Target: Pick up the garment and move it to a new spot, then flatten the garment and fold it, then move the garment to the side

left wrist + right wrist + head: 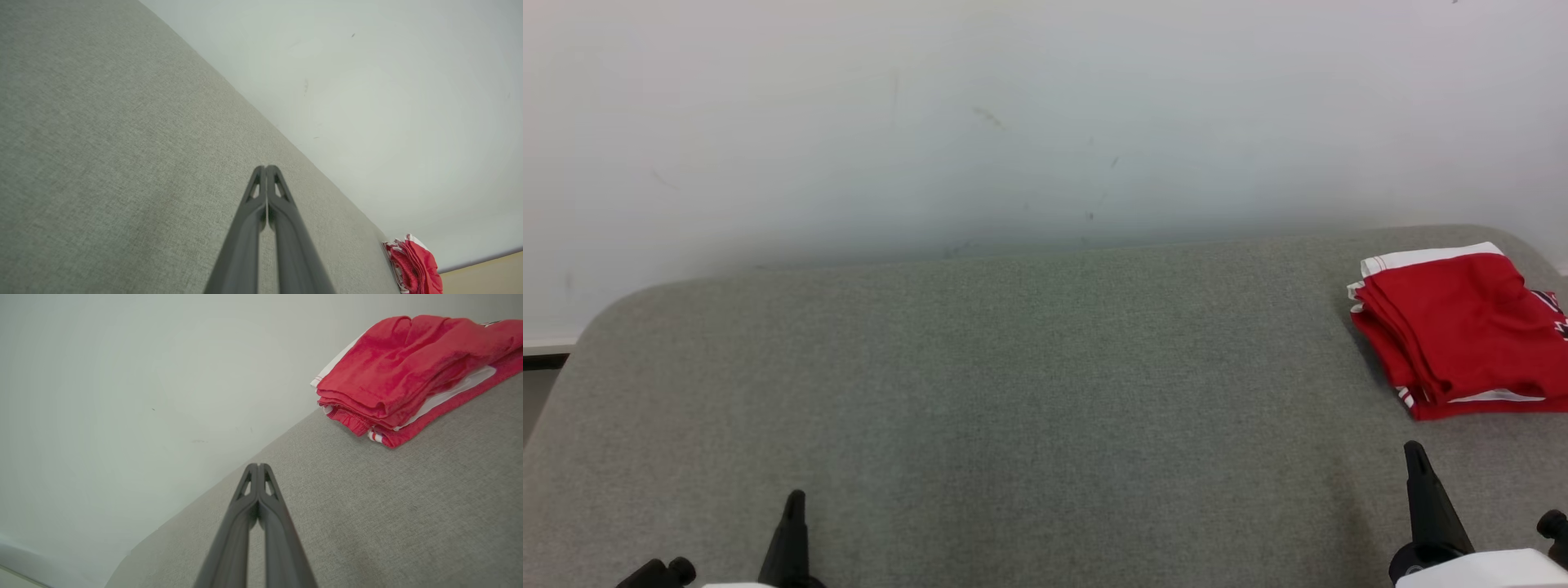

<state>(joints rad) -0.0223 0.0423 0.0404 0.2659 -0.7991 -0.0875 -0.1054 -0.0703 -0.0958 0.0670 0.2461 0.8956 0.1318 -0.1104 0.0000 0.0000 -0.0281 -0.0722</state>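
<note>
Both the left gripper (795, 500) and the right gripper (1414, 451) are seen pressed fully closed, nothing held, low over the near edge of the grey woven-fabric table (1013, 384). The folded red cloth garment with white trim (1462, 327) is laid at the table's far right, beyond the right gripper and apart from it.

**Grey Bench Before a Scuffed Pale Wall**

A bench (980, 392) covered in grey-green woven fabric stretched wide across the room, its far corners rounded. Behind its far edge rose a pale wall (1045, 98), marked with a few faint dark scuffs (988, 117) above the middle of the bench. Past the far left corner a pale strip (546, 347) ran along the wall, darker below. Beyond the right end lay tan floor (490, 273).
</note>
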